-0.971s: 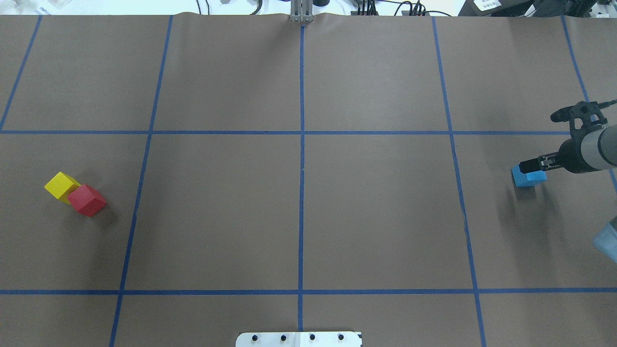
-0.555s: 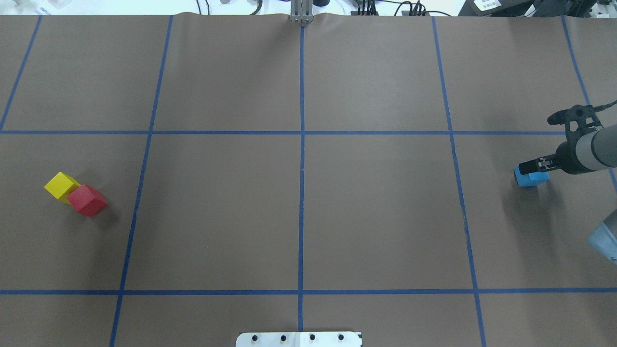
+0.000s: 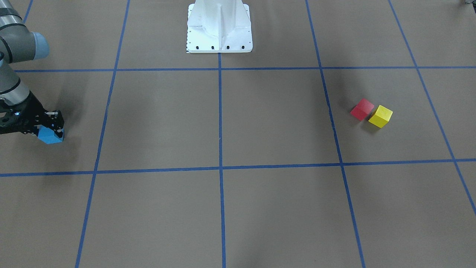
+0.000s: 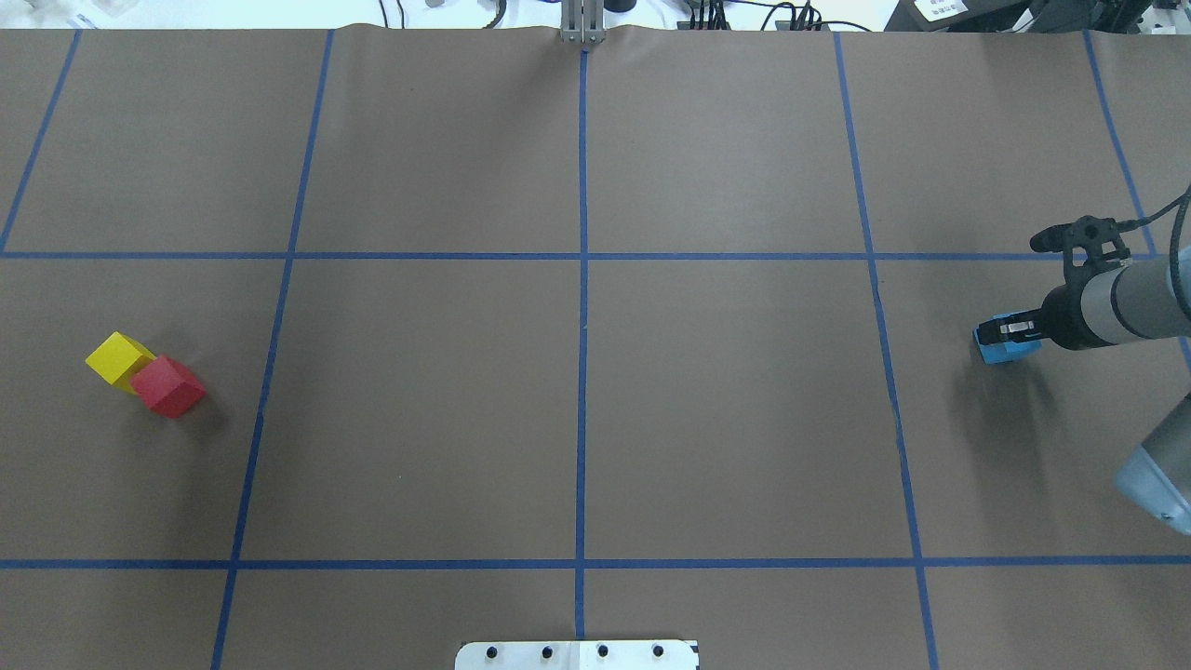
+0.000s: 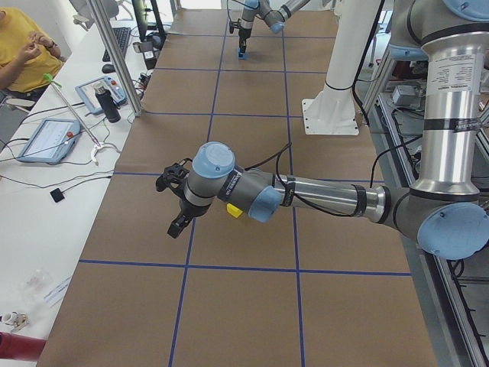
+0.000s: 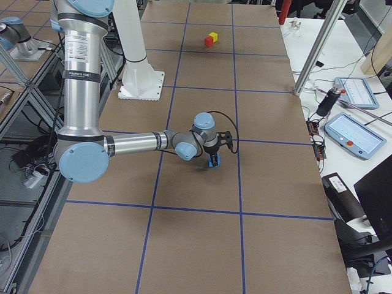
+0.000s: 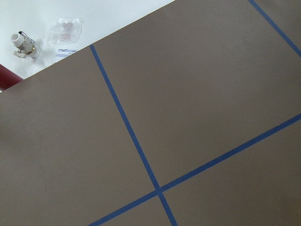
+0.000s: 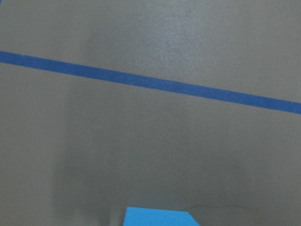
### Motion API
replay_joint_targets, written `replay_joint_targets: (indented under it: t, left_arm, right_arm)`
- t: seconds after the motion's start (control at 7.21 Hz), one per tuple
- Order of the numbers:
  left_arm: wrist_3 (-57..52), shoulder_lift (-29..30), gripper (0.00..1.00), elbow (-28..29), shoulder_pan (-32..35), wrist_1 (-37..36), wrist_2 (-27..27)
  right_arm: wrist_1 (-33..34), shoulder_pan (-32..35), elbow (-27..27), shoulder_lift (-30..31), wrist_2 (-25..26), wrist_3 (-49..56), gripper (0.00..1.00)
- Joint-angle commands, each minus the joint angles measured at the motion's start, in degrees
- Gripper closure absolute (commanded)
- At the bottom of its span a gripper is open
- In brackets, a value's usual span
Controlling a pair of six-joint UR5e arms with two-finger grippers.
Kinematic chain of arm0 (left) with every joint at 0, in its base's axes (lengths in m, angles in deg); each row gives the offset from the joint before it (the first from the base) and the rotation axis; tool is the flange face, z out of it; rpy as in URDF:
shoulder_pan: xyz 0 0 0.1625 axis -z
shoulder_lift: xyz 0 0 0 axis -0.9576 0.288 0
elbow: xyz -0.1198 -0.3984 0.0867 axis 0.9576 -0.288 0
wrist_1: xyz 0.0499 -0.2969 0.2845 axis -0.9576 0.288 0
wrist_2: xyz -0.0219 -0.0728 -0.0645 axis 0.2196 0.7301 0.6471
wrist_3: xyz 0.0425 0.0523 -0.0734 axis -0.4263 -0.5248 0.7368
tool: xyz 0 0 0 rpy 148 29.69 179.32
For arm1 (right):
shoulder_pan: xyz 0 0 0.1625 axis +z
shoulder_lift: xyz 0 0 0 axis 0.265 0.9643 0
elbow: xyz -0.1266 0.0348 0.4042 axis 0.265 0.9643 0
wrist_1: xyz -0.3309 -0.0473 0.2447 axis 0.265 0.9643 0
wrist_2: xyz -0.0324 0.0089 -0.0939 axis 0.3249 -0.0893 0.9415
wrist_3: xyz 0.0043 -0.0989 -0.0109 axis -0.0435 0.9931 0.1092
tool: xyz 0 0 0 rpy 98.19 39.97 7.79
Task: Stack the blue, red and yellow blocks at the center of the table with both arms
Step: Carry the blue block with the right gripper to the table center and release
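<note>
The blue block [image 4: 997, 350] is at the table's far right, with my right gripper [image 4: 1010, 329] shut on it from above; the same block [image 3: 48, 136] and gripper [image 3: 50, 124] show at the front-facing view's left. The right wrist view shows only the block's top edge [image 8: 159, 217]. Whether the block touches the table [image 4: 726, 409] is unclear. The red block [image 4: 168, 386] and yellow block [image 4: 117, 357] lie touching at the far left. My left gripper [image 5: 177, 225] hovers over the table in the exterior left view only; open or shut I cannot tell.
The white pedestal [image 3: 219, 33] stands at the robot's edge of the table. A side bench with tablets [image 5: 46, 139] and a seated person [image 5: 27, 50] runs along the far edge. A metal post [image 6: 315, 58] stands by that edge.
My right gripper has moved a little toward the table's centre, and the blue block has moved with it. The red and yellow blocks have not moved.
</note>
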Motion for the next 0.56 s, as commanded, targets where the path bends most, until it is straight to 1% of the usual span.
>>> replay_joint_targets:
  t: [0.0, 0.14, 0.28, 0.42]
  left_arm:
    - [0.00, 0.00, 0.00, 0.05, 0.03, 0.00, 0.00]
    - [0.00, 0.00, 0.00, 0.05, 0.03, -0.09, 0.09]
    - [0.00, 0.00, 0.00, 0.14, 0.03, -0.09, 0.09]
    - [0.00, 0.00, 0.00, 0.40, 0.03, -0.09, 0.09]
  right_arm:
    - [0.17, -0.84, -1.69, -2.93, 0.25, -0.16, 1.00]
    - [4.88, -0.93, -1.61, -8.26, 0.08, -0.59, 1.00]
    - [15.37, -1.63, -1.44, -16.92, 0.25, -0.94, 1.00]
    - [25.13, -4.77, -0.74, -24.93, 2.34, -2.25, 1.00]
